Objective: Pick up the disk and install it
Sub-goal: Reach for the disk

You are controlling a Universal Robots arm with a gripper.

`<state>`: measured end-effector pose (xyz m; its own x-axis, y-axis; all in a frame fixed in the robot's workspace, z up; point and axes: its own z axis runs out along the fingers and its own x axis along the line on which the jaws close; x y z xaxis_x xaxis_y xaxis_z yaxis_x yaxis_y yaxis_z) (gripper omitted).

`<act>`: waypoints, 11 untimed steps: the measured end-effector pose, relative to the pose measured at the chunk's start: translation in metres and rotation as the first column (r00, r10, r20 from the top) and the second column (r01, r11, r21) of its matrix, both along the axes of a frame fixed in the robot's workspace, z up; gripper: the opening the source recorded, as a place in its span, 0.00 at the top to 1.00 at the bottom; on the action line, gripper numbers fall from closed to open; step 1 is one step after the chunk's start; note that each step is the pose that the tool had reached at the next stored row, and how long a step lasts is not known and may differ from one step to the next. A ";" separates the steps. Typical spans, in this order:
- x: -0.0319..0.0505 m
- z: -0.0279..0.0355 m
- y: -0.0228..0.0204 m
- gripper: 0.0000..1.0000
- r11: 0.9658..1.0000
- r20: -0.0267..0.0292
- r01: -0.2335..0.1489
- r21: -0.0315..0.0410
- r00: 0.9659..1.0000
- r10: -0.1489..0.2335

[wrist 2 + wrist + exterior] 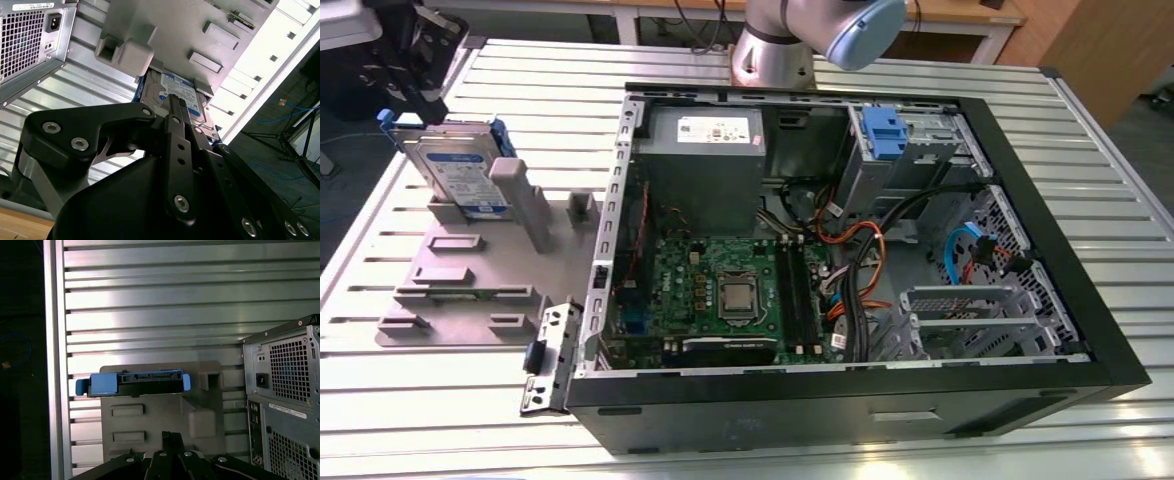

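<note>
- Exterior view: the disk point(454, 172) stands on edge in a slot of the grey fixture point(467, 290). Its blue-and-white label faces the camera and a blue carrier frame runs round its edges.
- The fixture lies flat on the slatted desk point(454, 420), just beside the open PC case point(854, 385), on the exterior view's left of it.
- The gripper point(403, 82) hangs near the disk's top edge, over the far left corner of the desk. It has no hold on the disk.
- The arm base point(774, 50) sits at the far edge of the desk, behind the case.
- Inside the case, the power supply point(700, 150) is at the far end and the motherboard point(727, 290) is below it. The blue bracket point(883, 130) sits in the drive bay on the exterior view's right.
- Second wrist view: the gripper point(172, 102) body is in the foreground, with the disk point(176, 90) beyond it, label side showing. The disk is seated in the fixture point(200, 30), and the rear of the PC case point(30, 45) is off to one side.
- First wrist view: looking down on the disk point(135, 384), I see its thin top edge with blue frame ends at both sides. It sits across the fixture point(160, 420).
- The gripper point(172, 437) tip is apart from the disk, over the fixture's plate. The desk point(150, 305) slats run beyond, and the PC case point(282, 390) rear is alongside.
- Gripper opening: can't tell from any view.
</note>
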<state>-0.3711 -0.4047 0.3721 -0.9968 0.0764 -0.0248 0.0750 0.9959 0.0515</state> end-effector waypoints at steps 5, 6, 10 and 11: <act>-0.0013 -0.0009 0.0000 0.89 1.000 0.000 0.000 0.000 1.000 0.000; -0.0015 -0.0011 0.0000 0.89 1.000 0.000 0.000 0.000 1.000 0.000; -0.0025 -0.0017 0.0000 0.89 1.000 0.000 0.000 0.000 1.000 0.000; -0.0028 -0.0019 0.0000 0.89 1.000 0.000 0.000 0.000 1.000 0.000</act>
<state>-0.3739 -0.4047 0.3701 -0.9968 0.0764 -0.0248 0.0750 0.9959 0.0515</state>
